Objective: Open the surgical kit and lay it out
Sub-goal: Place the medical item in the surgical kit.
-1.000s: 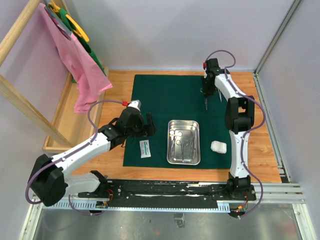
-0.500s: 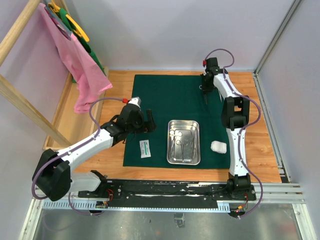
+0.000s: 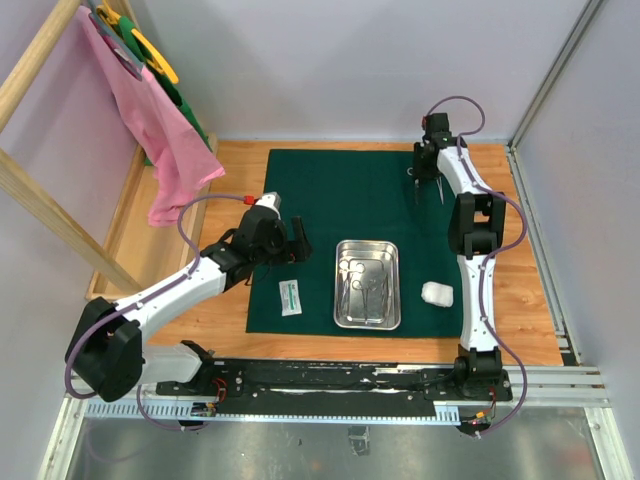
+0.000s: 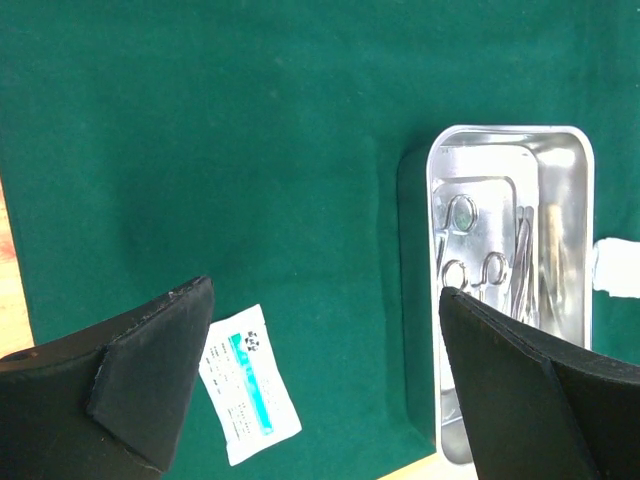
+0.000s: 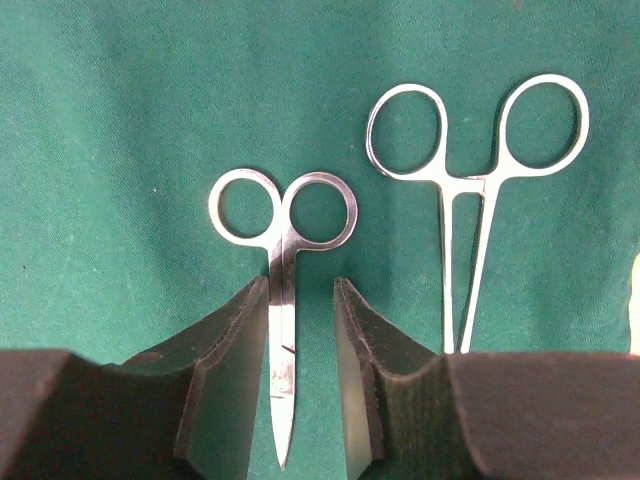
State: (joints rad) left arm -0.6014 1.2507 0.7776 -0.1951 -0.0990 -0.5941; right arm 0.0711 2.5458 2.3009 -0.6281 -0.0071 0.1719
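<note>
The dark green cloth (image 3: 330, 190) lies spread flat. The steel tray (image 3: 338, 285) sits on its near middle and holds several clamps (image 4: 470, 255). The white packet (image 3: 290, 297) lies to the tray's left and the gauze wad (image 3: 436, 293) to its right. My left gripper (image 3: 297, 243) is open and empty above the cloth, between the packet (image 4: 248, 395) and the tray (image 4: 432, 200). My right gripper (image 3: 424, 170) is at the cloth's far right. In the right wrist view its jaws (image 5: 300, 281) are slightly apart around small scissors (image 5: 284, 240) lying flat, with a gap at the right finger. A clamp (image 5: 467, 180) lies beside them.
A wooden rack (image 3: 40, 210) with a pink cloth (image 3: 160, 130) stands at the left over a wooden box (image 3: 130, 240). A metal frame post (image 3: 555, 80) and walls close the right and far sides. Bare wooden tabletop (image 3: 520, 290) borders the cloth.
My right gripper has drawn back toward the far right of the cloth, with the scissors now lying flat between its jaws. My left arm has shifted slightly and stays open.
</note>
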